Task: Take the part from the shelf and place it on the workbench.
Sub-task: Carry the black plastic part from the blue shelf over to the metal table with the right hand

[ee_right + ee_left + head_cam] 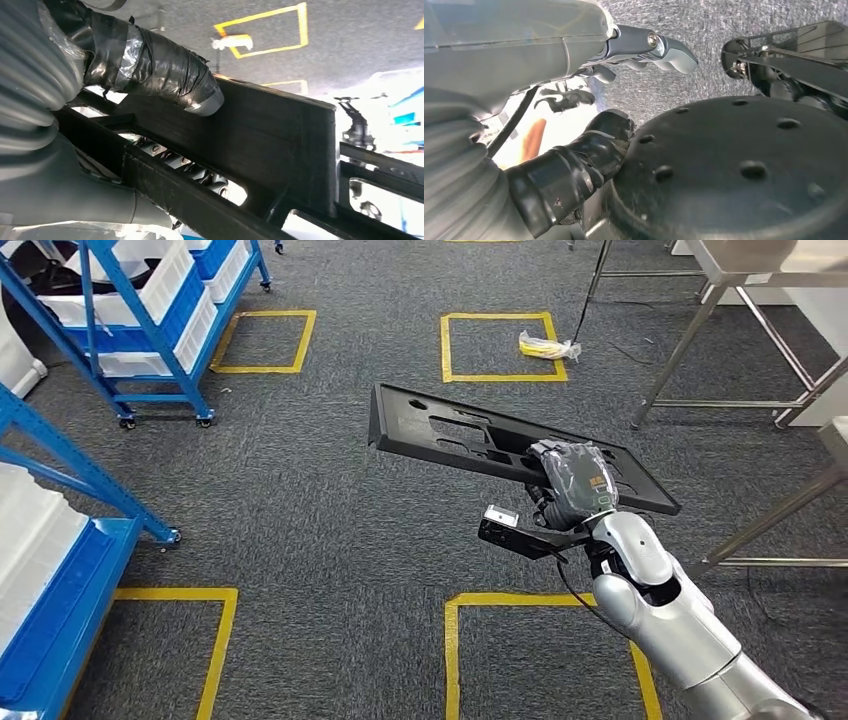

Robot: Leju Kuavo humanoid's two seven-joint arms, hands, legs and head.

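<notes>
Grey carpet floor [330,500] with yellow taped squares [497,346], perhaps a rag [548,346].

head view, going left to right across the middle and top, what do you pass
blue shelf rack with white bins → yellow floor square → black part held by the right hand → metal workbench legs

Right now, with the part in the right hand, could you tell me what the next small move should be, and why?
Probably keep the grip and turn toward the steel table frames on the right. The right hand holds the black part over bare carpet, the blue shelves lie to the left, and no worktop is under the part yet, so releasing now would likely drop it.
</notes>
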